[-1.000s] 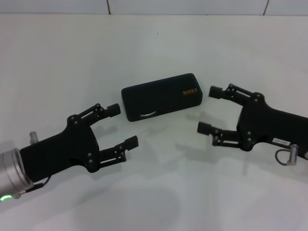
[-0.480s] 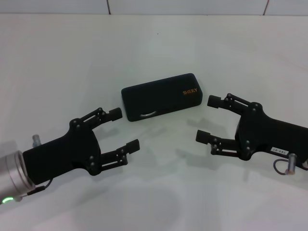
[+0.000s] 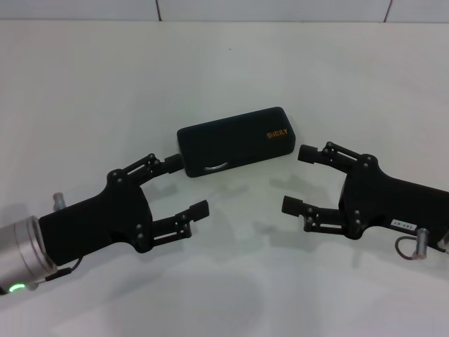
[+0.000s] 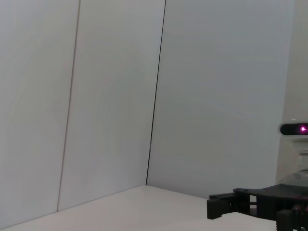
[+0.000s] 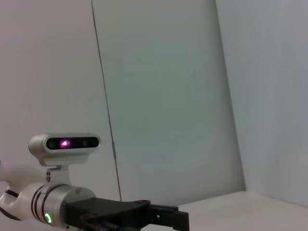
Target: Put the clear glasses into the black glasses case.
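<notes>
On white table, black glasses case, closed, orange lettering

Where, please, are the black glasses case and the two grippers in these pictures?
black glasses case (image 3: 235, 142), head view, middle of its closed lid.
left gripper (image 3: 187, 186), head view, gap between its open fingertips.
right gripper (image 3: 299, 178), head view, gap between its open fingertips.

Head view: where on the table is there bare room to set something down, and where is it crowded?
Bare table lies beyond and left of the closed black glasses case, and along the near edge. Crowded: the open left claw and open right claw flank the case closely.
</notes>
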{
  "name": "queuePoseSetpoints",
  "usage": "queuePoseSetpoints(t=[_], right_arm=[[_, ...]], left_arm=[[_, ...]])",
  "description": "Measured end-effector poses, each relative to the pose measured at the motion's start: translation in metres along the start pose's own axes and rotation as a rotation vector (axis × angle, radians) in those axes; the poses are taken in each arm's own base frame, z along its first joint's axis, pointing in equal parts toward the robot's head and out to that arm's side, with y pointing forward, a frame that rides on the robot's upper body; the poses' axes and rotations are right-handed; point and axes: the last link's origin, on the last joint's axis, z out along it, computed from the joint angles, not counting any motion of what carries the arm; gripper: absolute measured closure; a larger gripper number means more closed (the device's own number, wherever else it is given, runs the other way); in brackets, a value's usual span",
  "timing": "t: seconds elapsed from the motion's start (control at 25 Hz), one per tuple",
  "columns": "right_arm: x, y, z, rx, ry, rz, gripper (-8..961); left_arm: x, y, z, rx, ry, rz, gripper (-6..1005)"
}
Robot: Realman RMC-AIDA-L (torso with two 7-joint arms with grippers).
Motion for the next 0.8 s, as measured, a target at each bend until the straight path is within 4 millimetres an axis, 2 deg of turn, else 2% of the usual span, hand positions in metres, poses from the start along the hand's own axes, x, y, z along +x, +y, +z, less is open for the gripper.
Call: queuePoseSetpoints(t=[0.8], right_arm=[[0.007, 0.01, -0.003, -0.017, 0.007, 0.027, 74]], left_arm=[[-0.011, 0.011, -0.004, 0.012, 0.007, -0.021, 139]])
